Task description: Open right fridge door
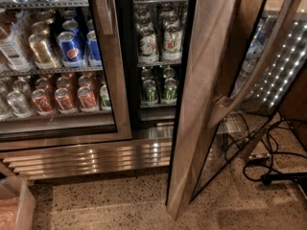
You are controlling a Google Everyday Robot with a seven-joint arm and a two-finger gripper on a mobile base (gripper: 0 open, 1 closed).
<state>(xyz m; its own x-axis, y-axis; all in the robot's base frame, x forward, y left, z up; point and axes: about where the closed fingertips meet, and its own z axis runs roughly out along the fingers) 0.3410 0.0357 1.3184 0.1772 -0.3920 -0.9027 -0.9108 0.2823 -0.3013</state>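
A pale translucent bin sits at the lower left corner of the speckled floor. Above it the left door is closed, its steel frame around a glass pane. Behind the pane blue Pepsi cans stand at the right end of one shelf, and reddish cans line the front edge of the shelf below. A ribbed steel grille runs along the base of the fridge. Right of the closed door the compartment is uncovered: pale cans on the upper shelf, green cans on the lower one. The right fridge door stands well open, turned out from the cabinet so its wide brushed-steel frame faces the camera, its bottom corner just above the floor. Its long bowed handle slants across the pane. Through the glass show rows of small lights, and black cables lie on the floor at the right edge. The gripper is outside the camera view, so I cannot tell how its fingers stand
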